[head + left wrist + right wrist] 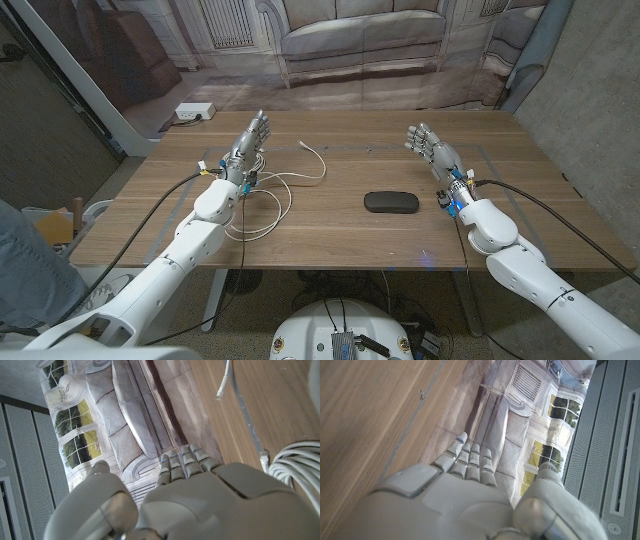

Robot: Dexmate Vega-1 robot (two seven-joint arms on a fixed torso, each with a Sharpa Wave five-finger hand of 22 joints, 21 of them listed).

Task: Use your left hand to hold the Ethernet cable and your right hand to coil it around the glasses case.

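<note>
While nothing is held yet, both hands are seen raised over the tabletop (330, 240) with fingers apart: left hand (245, 150) at about 10 o'clock of the tabletop's middle, right hand (432, 150) at about 2 o'clock. The Ethernet cable (275, 195) lies in loose white loops just at 3 to 5 o'clock of the left hand, one free end trailing toward 12 o'clock; a plug tip (263, 457) is seen in the left wrist view. The glasses case (391, 203), dark and oblong, lies flat near the middle, well apart from the cable, at 7 o'clock of the right hand.

Cable judged light, limp, springy, likely to uncoil; best taken near a free end. Case judged rigid, smooth, light, may slide when wrapped. Case is closed, so contents cannot be told.
</note>
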